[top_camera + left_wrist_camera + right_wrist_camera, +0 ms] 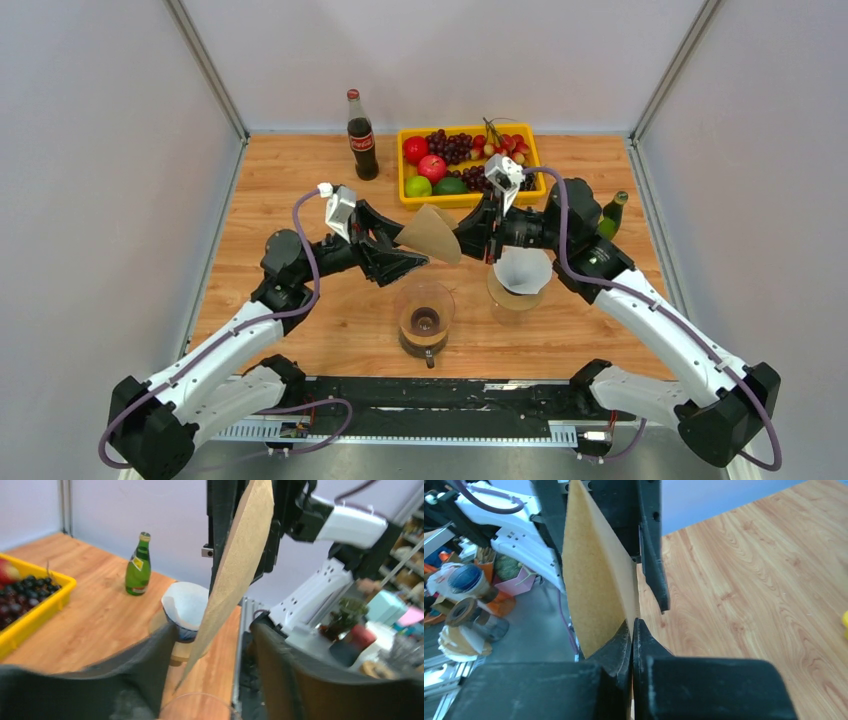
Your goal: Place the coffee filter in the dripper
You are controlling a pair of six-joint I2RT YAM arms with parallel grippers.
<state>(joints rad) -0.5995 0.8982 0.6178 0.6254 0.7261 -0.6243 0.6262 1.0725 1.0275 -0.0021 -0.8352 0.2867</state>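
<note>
Your right tool (632, 630) is pinched tight on one edge of the brown paper coffee filter (594, 580), both fingers pressed together with the sheet between them. Your left tool (410, 250) faces it from the other side with its fingers (150, 665) spread wide, one on each side of the filter. I cannot tell whether either finger touches the paper.

The filter is held partly open and upright in the air between the two tools, above the middle of the counter (300, 180). It is not in the dripper. The white cone dripper (522, 270) stands on the counter just under your right wrist, with a glass carafe (425, 320) near it on its left.

Farther back you have a yellow tray (405, 190) of fruit. A cola bottle (361, 135) stands left of the tray and a green bottle (612, 215) to its right.
</note>
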